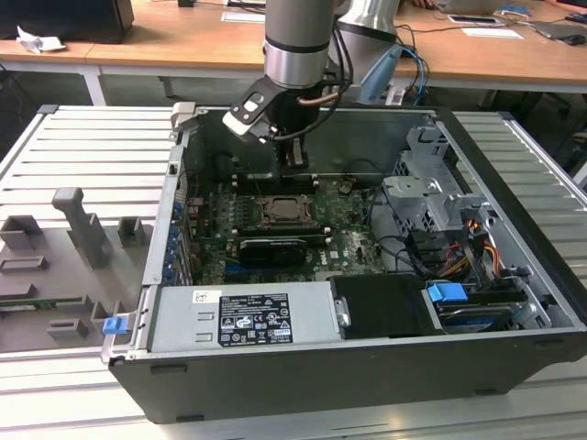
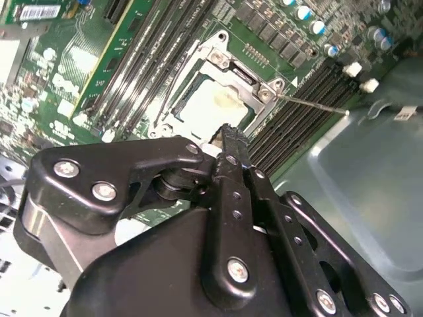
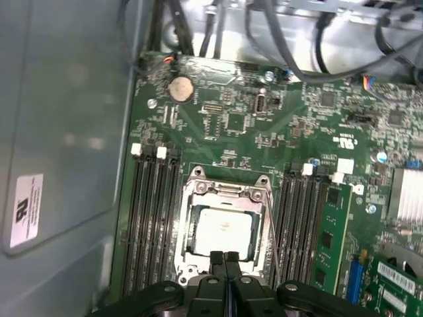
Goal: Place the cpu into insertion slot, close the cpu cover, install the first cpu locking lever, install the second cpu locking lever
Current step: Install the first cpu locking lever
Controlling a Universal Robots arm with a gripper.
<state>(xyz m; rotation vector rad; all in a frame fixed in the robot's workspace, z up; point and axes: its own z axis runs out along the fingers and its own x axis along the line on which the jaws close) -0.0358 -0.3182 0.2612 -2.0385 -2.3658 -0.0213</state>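
While my gripper (image 3: 225, 259) hovers with fingers pressed together, gripping nothing, 1 cpu (image 3: 223, 228) lies just beyond its tips, framed by 1 cpu cover (image 3: 227, 191).

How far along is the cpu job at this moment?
Done: the cpu lies in the insertion slot, and the cpu cover appears down around it. In hand: the shut claw sits at the slot's edge. Left: a thin lever sticks out sideways, apparently unlatched.

No legible text; print on power supply label (image 1: 240, 318), white case-wall sticker (image 3: 23, 211) unreadable.
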